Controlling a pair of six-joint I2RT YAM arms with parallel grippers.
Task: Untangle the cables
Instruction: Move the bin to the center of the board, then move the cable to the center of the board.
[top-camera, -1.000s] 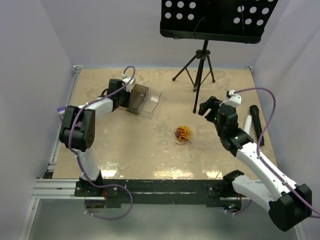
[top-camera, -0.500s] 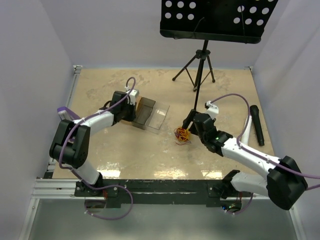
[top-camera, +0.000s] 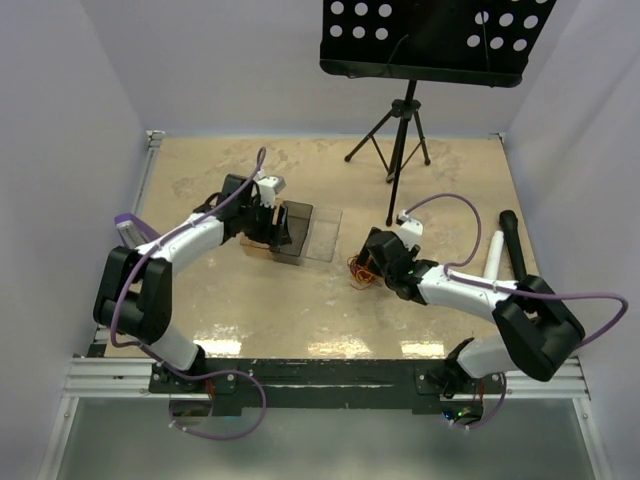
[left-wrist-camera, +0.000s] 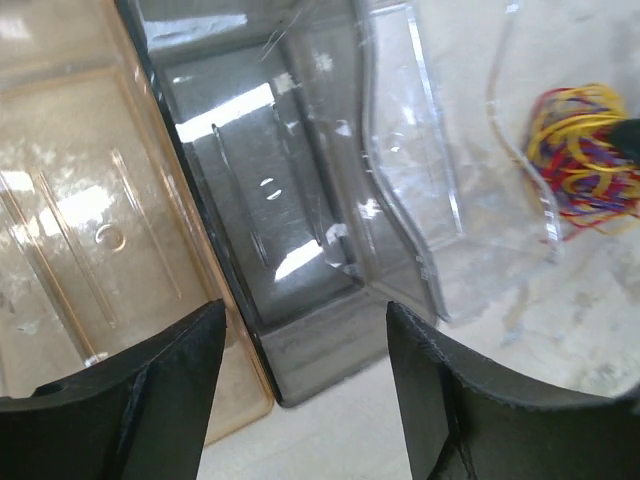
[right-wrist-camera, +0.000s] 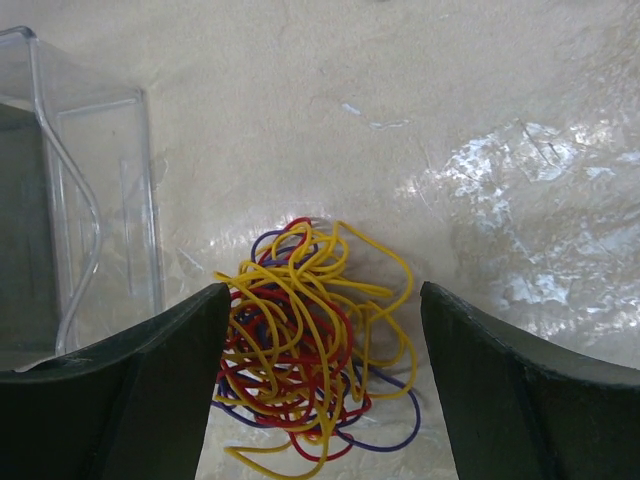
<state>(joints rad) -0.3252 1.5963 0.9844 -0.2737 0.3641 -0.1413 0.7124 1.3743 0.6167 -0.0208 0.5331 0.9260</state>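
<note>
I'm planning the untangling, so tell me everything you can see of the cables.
The cables are one loose tangle of very thin yellow, red and purple wires, mostly yellow loops, lying flat on the beige table. The right gripper hovers over them, jaws open on either side; contact cannot be told.

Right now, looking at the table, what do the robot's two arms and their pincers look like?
The left arm and right arm are both made of white tubular links joined by chunky black joints. A thick lilac cable loops loosely along each one. The left gripper and right gripper each end in two broad, matte black fingers with rounded tips.
</note>
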